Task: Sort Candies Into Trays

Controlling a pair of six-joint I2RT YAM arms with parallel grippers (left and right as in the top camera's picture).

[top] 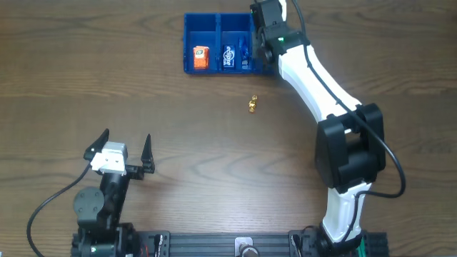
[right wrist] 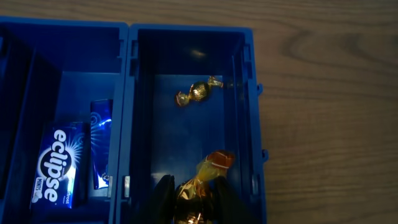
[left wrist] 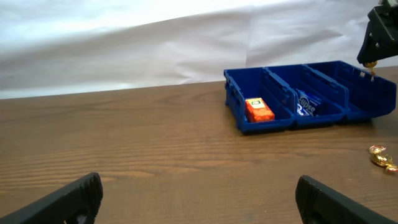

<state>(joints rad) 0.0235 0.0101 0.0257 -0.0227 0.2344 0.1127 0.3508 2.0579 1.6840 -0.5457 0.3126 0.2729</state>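
A blue three-compartment tray (top: 218, 16) stands at the table's far edge. An orange candy box (top: 201, 58) lies in its left compartment, and blue gum packs (right wrist: 59, 165) fill the middle one. My right gripper (right wrist: 193, 186) hangs over the right compartment, shut on a gold-wrapped candy (right wrist: 208, 168). Another gold-wrapped candy (right wrist: 198, 91) lies on that compartment's floor. A third gold candy (top: 253, 105) rests on the table in front of the tray. Near the front left, my left gripper (top: 127, 146) stands open and holds nothing, far from the tray.
The wooden table (top: 178, 143) is bare between the left gripper and the tray. The right arm (top: 321, 86) stretches diagonally from the front right to the tray. A white wall (left wrist: 124, 37) stands behind the table.
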